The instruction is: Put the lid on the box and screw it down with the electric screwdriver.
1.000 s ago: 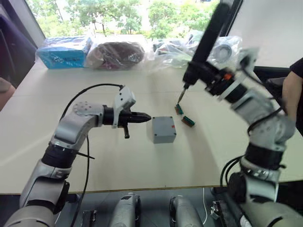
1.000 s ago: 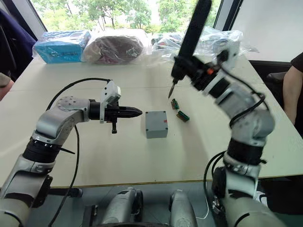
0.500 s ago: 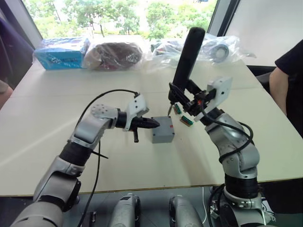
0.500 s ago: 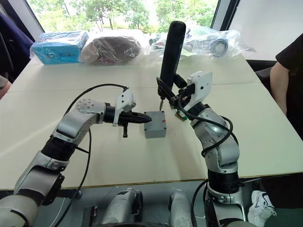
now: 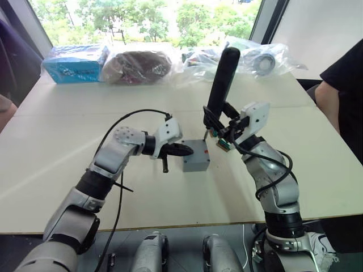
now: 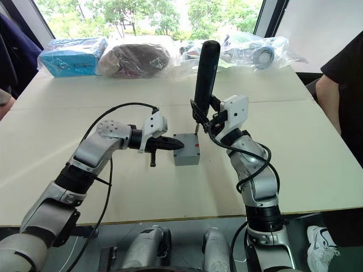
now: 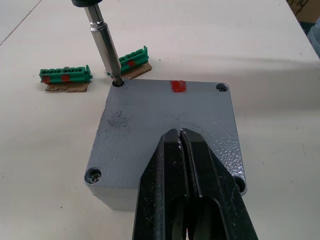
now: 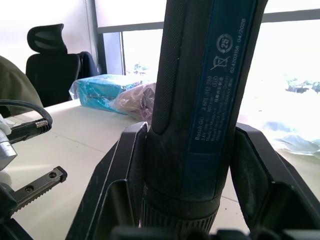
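Two grippers meet at the box (image 5: pixel 195 160), which sits near the middle of the table (image 5: pixel 51 153) with the lid (image 7: pixel 167 131) already on top of it. The left gripper (image 7: pixel 180 137) reaches in from the robot's left, its fingers pressed together with nothing between them, and their tips rest on the lid's top, toward the edge nearest that arm. The right gripper (image 8: pixel 187 165) is clamped around the screwdriver (image 5: pixel 221 76), one finger on each side of the black barrel, and holds the tool nearly upright over the box. The metal bit (image 7: pixel 104 42) comes down into the screw hole (image 7: pixel 118 84) at one far corner of the lid. Screws show in the lid's other corner holes, and a small red mark (image 7: pixel 178 86) lies on the right edge of the lid. Two green connector strips (image 7: pixel 65 76) lie on the table just beyond the box. Plastic-wrapped items and a blue package (image 5: pixel 74 63) line the far edge of the table. A person's arm (image 5: pixel 332 105) shows at the right edge.
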`<state>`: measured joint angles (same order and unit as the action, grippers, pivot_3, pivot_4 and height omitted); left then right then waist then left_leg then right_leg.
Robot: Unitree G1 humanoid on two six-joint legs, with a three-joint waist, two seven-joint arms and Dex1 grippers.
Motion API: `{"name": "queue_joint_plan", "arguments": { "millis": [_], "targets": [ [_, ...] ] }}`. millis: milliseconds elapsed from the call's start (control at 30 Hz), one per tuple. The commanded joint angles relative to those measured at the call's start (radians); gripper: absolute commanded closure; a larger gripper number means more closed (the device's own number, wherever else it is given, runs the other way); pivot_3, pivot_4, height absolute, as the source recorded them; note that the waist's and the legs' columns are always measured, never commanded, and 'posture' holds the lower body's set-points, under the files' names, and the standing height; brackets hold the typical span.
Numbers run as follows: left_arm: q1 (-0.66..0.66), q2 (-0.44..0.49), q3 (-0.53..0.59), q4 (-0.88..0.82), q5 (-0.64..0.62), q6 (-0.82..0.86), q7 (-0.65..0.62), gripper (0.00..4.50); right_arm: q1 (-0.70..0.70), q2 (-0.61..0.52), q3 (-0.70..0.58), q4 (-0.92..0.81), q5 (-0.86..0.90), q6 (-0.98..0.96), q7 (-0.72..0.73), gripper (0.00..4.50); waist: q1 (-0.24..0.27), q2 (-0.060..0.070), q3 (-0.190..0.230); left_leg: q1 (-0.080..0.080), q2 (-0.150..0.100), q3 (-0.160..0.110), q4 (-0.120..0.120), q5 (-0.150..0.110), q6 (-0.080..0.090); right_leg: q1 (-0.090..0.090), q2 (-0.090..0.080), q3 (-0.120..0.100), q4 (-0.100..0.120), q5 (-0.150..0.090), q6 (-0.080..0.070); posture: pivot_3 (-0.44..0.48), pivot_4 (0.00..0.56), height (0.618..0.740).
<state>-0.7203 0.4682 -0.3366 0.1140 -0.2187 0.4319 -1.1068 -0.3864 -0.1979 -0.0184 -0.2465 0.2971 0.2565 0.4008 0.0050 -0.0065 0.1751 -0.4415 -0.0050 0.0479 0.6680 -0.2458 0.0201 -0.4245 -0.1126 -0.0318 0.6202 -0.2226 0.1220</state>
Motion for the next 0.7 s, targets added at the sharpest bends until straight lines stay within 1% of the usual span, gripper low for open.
{"name": "queue_joint_plan", "arguments": {
  "millis": [33,233,300,367,400,467,700],
  "targets": [
    [0.005,0.001,0.012,-0.008,0.009,0.007,0.005,4.50,0.014,0.006,0.003,-0.008,-0.006,-0.035,-0.002,2.64,0.000,0.000,0.000,0.000,0.000,0.000,0.000,0.000,0.000,0.000,0.000,0.000,0.000,0.000,0.000,0.000,0.150,0.740],
    [0.007,-0.001,0.009,-0.011,0.009,0.011,0.006,4.50,0.068,-0.015,0.055,0.016,-0.035,0.006,0.007,2.64,-0.001,-0.001,-0.001,0.001,0.000,0.000,0.000,0.000,0.000,0.001,0.000,0.000,0.000,0.000,0.000,0.000,0.150,0.740],
    [0.012,0.000,0.006,-0.014,0.011,0.010,0.006,4.50,0.087,-0.023,0.071,0.025,-0.042,0.065,-0.006,2.64,-0.001,-0.001,-0.001,0.003,0.000,0.000,0.000,0.000,0.000,0.004,0.000,0.000,0.000,0.000,0.000,0.000,0.150,0.740],
    [0.015,-0.001,0.005,-0.016,0.011,0.013,0.008,4.50,0.094,-0.031,0.083,0.044,-0.056,0.090,-0.013,2.64,-0.001,-0.001,-0.002,0.008,0.001,0.000,-0.001,0.000,0.000,0.009,0.000,0.000,-0.001,0.000,0.000,0.000,0.150,0.740],
    [0.015,-0.002,0.005,-0.017,0.012,0.014,0.008,4.50,0.092,-0.035,0.086,0.051,-0.059,0.098,-0.014,2.64,-0.002,-0.001,-0.002,0.015,0.001,0.000,-0.002,-0.001,0.001,0.015,0.000,0.000,-0.003,0.000,-0.001,0.000,0.150,0.740],
    [0.016,-0.005,0.006,-0.018,0.013,0.017,0.009,4.50,0.090,-0.038,0.090,0.060,-0.063,0.104,-0.009,2.64,-0.002,-0.002,-0.005,0.021,0.002,0.000,-0.003,-0.002,0.002,0.021,0.000,0.000,-0.004,-0.003,-0.004,0.000,0.150,0.740],
    [0.019,-0.011,0.012,-0.020,0.016,0.021,0.013,4.50,0.080,-0.052,0.105,0.085,-0.068,0.122,0.016,2.64,-0.001,-0.003,-0.009,0.021,0.003,-0.001,-0.003,-0.002,0.002,0.021,0.000,0.000,-0.004,-0.003,-0.004,0.000,0.150,0.740]
  ]
}}
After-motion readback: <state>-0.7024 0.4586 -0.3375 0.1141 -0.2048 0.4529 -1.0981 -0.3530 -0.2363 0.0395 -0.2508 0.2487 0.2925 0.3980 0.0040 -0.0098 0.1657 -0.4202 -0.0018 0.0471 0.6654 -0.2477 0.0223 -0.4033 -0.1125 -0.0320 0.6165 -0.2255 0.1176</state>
